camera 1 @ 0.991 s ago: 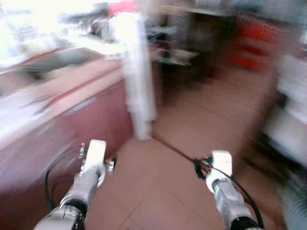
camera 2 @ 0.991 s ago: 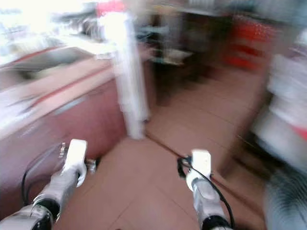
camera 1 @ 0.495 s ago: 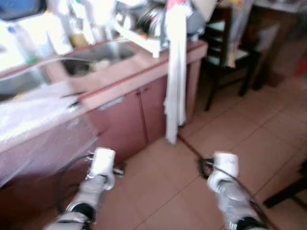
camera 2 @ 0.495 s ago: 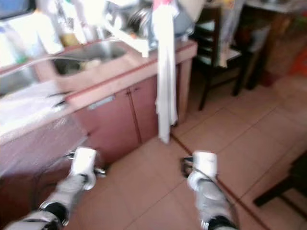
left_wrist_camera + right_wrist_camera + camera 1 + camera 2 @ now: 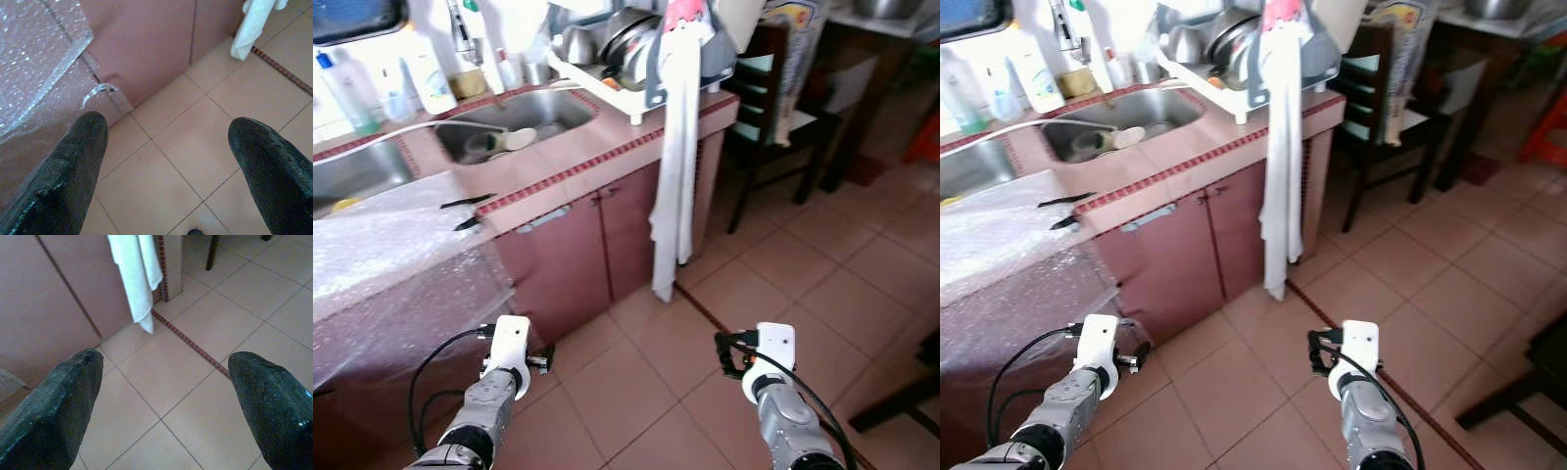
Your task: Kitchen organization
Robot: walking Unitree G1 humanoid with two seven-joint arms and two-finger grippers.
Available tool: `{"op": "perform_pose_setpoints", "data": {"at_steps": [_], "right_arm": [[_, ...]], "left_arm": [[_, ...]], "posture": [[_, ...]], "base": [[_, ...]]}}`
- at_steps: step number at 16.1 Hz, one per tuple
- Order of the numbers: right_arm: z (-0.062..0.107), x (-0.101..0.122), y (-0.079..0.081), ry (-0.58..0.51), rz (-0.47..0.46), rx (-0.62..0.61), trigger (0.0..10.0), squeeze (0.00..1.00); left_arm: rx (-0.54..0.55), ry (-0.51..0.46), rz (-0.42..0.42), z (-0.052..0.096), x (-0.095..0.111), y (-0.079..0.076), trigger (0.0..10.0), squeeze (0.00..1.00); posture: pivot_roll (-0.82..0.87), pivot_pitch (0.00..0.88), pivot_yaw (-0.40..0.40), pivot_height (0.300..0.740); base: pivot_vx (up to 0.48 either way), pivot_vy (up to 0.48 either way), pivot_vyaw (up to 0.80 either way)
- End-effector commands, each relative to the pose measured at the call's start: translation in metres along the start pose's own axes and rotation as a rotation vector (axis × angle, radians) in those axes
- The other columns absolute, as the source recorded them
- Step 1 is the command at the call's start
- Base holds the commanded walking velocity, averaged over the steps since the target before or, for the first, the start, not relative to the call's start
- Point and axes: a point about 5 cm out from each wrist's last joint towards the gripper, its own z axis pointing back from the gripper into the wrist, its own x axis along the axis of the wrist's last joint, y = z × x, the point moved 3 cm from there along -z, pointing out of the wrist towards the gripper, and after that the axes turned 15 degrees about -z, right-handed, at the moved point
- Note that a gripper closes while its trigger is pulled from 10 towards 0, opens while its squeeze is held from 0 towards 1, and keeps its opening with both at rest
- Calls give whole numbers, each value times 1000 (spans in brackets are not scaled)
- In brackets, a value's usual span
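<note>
Dishes in the rack at the frame's upper middle overlap and are hard to tell apart; the chair is cut off at the top edge. The view has sharpened since half a second ago, and the counter sits much as before. Left gripper and right gripper both hang spread wide and empty over the floor tiles. The sink lies upper left, well apart; the white towel hangs beside the cabinet doors.

No text can be read — the bottles at the upper left and the bag at upper right carry print too blurred to make out.
</note>
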Motion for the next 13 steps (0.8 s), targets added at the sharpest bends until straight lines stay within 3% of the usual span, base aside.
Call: {"op": "perform_pose_setpoints", "data": {"at_steps": [1, 13], "right_arm": [[-2, 0, 4, 11, -14, -1, 10000, 0], [-8, 9, 0, 28, -1, -8, 10000, 0]], "left_arm": [[15, 13, 1, 0, -1, 5, 10000, 0], [63, 31, 28, -2, 2, 11, 10000, 0]], "posture": [[-90, 11, 72, 740], [-101, 0, 31, 740]], "base": [[0, 0, 0], [0, 0, 0]]}}
